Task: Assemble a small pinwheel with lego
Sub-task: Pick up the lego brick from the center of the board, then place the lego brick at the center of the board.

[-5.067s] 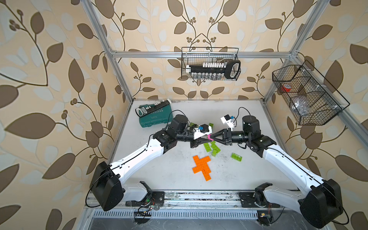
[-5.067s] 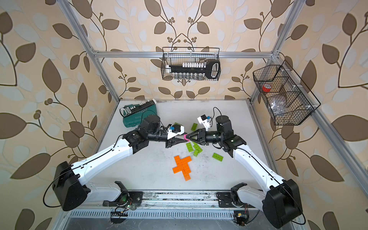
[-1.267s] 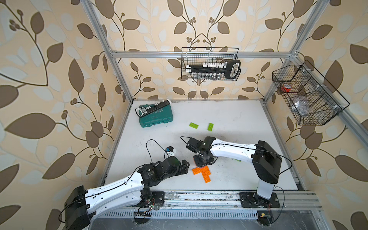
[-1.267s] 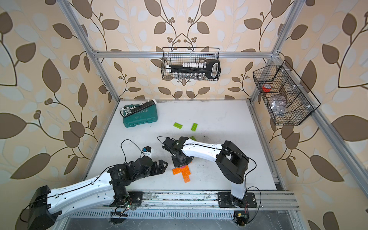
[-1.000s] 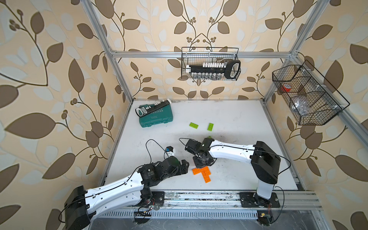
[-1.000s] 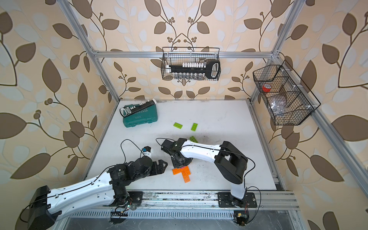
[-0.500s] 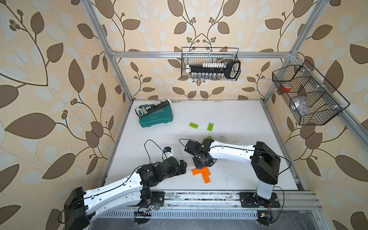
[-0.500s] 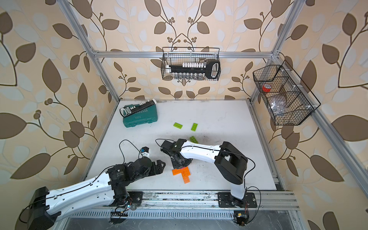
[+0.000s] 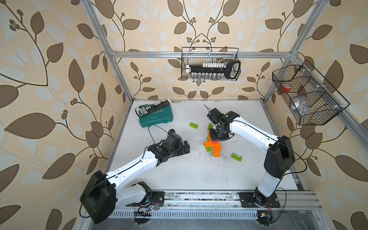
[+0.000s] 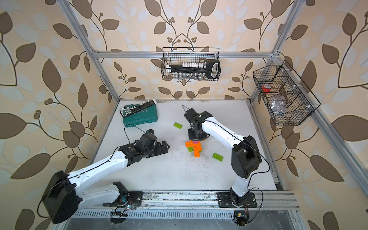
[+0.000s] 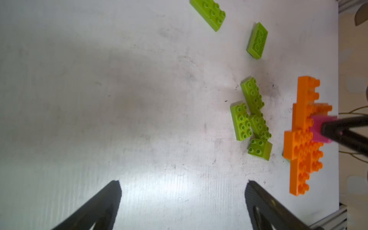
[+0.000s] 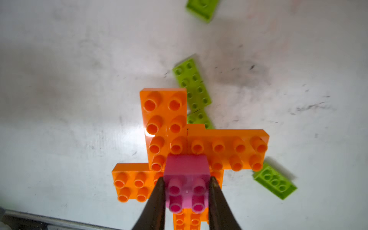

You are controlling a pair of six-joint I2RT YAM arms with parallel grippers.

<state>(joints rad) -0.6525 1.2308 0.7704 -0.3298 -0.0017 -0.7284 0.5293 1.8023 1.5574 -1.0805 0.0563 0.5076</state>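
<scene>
Orange bricks form an orange cross (image 9: pixel 214 147) near the middle of the table (image 9: pixel 179 175), studs up. In both top views its longer bar runs from the back wall toward the front rail, leaning slightly rightward at the near end; the shorter bar lies across it. The right gripper (image 9: pixel 216 137) points straight down onto the cross centre, where a pink brick (image 10: pixel 196 142) shows. The left gripper (image 10: pixel 163 148) hovers well apart to the left, jaws spread wide, aimed toward the cross. Loose green bricks (image 9: pixel 194 125) lie around.

Left wrist view: the fingers (image 11: pixel 103 203) stand far apart over bare table, and the cross (image 11: pixel 300 143) lies off to the right.

Right wrist view: both fingers clamp the pink brick (image 12: pixel 187 169) by opposite sides, studs up, over the cross centre. Whether it is pressed fully home cannot be told.
</scene>
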